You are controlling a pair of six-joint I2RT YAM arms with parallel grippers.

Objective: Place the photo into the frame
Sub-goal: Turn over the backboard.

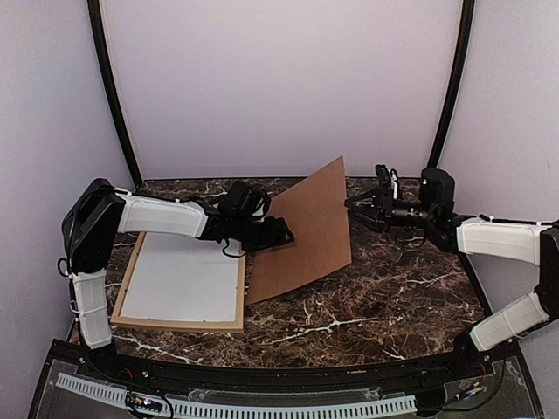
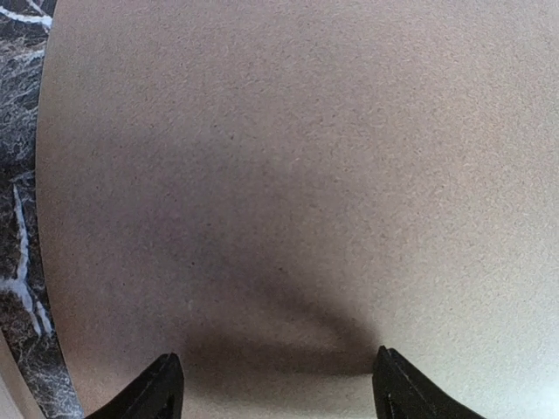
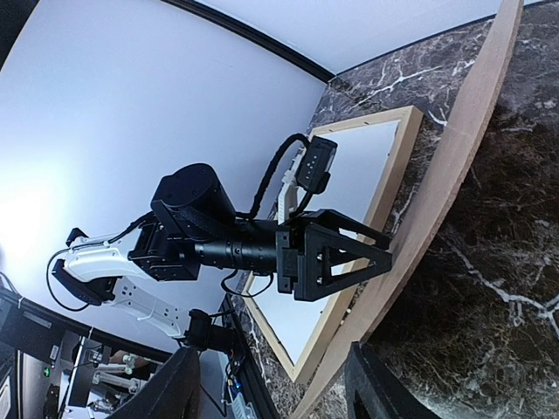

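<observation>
Dark marble tabletop [image 1: 384, 297] under lilac walls [image 1: 279, 78]; a brown rectangular cardboard board [image 1: 306, 231] stands tilted on its lower edge; just left of the board's bottom corner, the large light-wood picture frame [image 1: 175, 324] lies flat, a white sheet [image 1: 183, 279] inside; the left hand [image 1: 284, 232], fingers spread, has its tips against the board's left face; the right hand [image 1: 356, 208], also spread, has its tips at the board's right edge.

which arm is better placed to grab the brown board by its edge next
Right, probably. The right gripper, open, is at the tilted board's edge. The left gripper meets only the board's flat face, with no edge between its fingers.
</observation>
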